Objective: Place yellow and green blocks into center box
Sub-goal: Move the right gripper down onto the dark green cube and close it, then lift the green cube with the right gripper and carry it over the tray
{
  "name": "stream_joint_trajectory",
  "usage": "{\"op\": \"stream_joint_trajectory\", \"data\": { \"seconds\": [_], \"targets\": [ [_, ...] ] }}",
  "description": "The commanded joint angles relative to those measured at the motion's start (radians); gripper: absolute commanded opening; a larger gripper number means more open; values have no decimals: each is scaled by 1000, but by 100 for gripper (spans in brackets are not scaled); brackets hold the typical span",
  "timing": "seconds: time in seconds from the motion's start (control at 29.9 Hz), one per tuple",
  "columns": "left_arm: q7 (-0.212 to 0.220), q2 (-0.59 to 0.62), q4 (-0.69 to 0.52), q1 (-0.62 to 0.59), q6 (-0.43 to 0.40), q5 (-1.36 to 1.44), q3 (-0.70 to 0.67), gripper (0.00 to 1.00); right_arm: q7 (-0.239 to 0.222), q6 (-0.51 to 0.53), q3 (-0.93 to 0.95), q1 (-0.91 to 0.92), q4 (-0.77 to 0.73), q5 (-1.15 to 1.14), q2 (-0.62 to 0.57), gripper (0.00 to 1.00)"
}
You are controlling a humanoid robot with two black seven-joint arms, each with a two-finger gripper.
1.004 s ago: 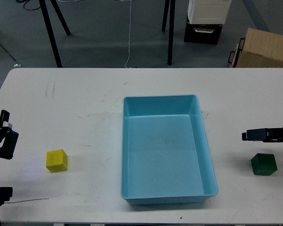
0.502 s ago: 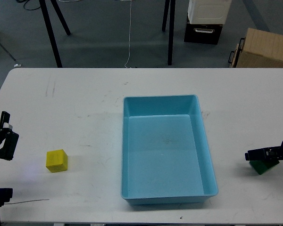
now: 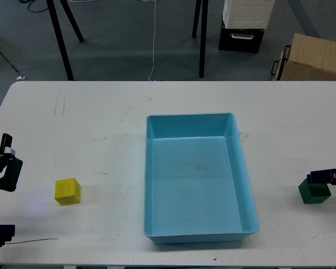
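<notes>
A yellow block (image 3: 67,191) lies on the white table (image 3: 101,129) at the left, near the front. A green block (image 3: 313,193) lies at the far right. The light blue box (image 3: 190,117) stands empty in the middle of the table. My right gripper (image 3: 326,176) comes in from the right edge as a dark bar right over the green block's top. Its fingers cannot be told apart. My left gripper (image 3: 5,159) hangs at the left edge, about a hand's width left of the yellow block and apart from it. Its opening does not show.
A thin cable and a small dark device (image 3: 0,230) lie at the front left corner. Beyond the table's far edge stand black stand legs (image 3: 61,45), a black and white case (image 3: 243,25) and a wooden crate (image 3: 313,56) on the floor.
My right gripper has drawn back toward the right edge. The green block has turned and shifted slightly. The yellow block, the box and the left arm have not moved.
</notes>
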Motion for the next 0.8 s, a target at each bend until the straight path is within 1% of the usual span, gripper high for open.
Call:
{"op": "stream_joint_trajectory", "data": {
  "seconds": [0.0, 0.3, 0.4, 0.43, 0.5, 0.54, 0.57, 0.6, 0.64, 0.77],
  "targets": [
    [0, 0, 13, -5, 0, 3, 1, 100, 0, -7, 4, -27, -63, 0, 79, 100],
    [2, 2, 21, -7, 0, 3, 2, 100, 0, -21, 4, -59, -77, 0, 131, 100],
    [2, 2, 21, -7, 0, 3, 3, 100, -1, -48, 4, -76, -74, -2, 133, 96],
    [2, 2, 21, -7, 0, 3, 3, 100, -3, -56, 4, -82, -71, -3, 134, 86],
    [2, 0, 21, -7, 0, 6, 3, 100, -12, -56, 4, -85, -68, -8, 136, 56],
    [2, 0, 21, -7, 0, 12, 3, 100, -15, -59, 4, -86, -68, -8, 136, 38],
    [2, -2, 21, -7, 0, 18, 3, 100, -17, -70, 5, -87, -68, -6, 137, 30],
    [2, -2, 21, -7, 0, 24, 3, 100, -17, -72, 7, -89, -65, -6, 137, 19],
    [0, -2, 21, -7, 0, 27, 3, 100, -17, -75, 7, -90, -63, -6, 137, 0],
    [0, -5, 21, -4, 0, 29, 3, 100, -17, -130, 33, -92, -35, 0, 125, 0]
  ]
}}
